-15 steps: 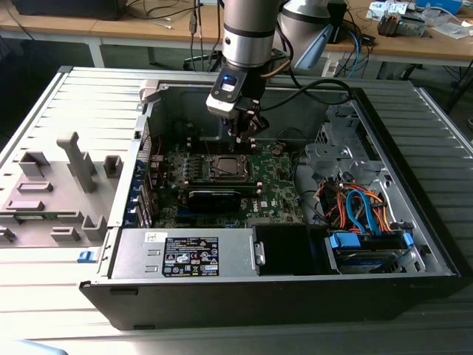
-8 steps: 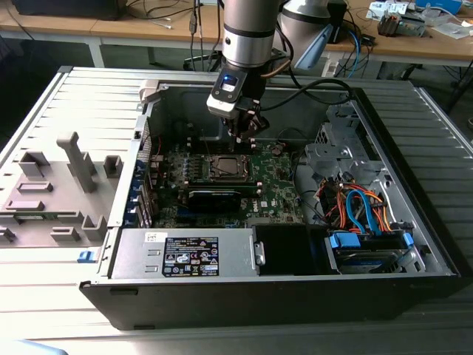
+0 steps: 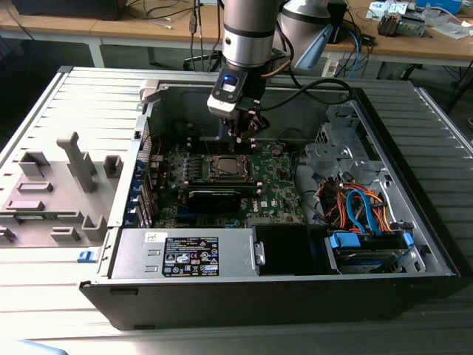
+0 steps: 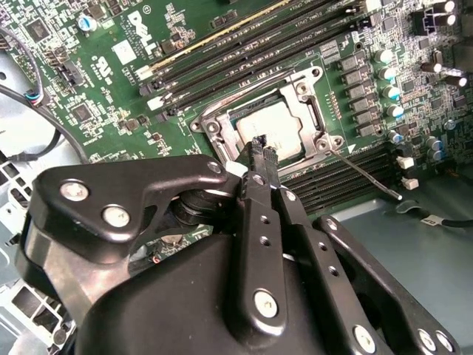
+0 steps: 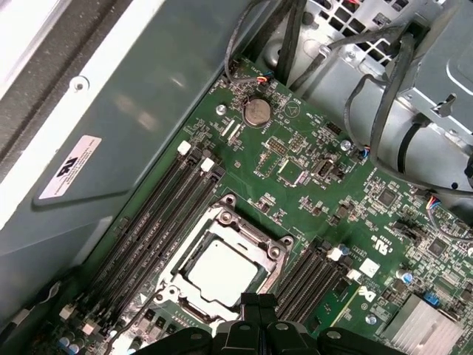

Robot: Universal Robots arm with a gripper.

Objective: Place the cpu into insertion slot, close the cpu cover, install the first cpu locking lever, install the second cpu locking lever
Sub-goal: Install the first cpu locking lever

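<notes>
The cpu (image 4: 273, 127) (image 5: 222, 270) lies flat in the insertion slot (image 3: 227, 168) on the green motherboard, its silver top showing. The cpu cover (image 4: 307, 109) (image 5: 247, 242) lies down around it, framing the chip through its window. A thin metal locking lever (image 4: 366, 174) sticks out from a socket corner, slanting across the memory slots. My gripper (image 3: 246, 133) (image 4: 260, 146) (image 5: 256, 299) hangs just above the socket's edge, shut with nothing between its fingers.
Long black memory slots (image 5: 159, 214) flank the socket. A black card (image 3: 214, 196) sits in front of it, with the power supply (image 3: 185, 255) nearer. Bundled cables (image 3: 362, 207) and a drive cage fill the exterior view's right. A grey fixture (image 3: 59, 185) stands outside the case.
</notes>
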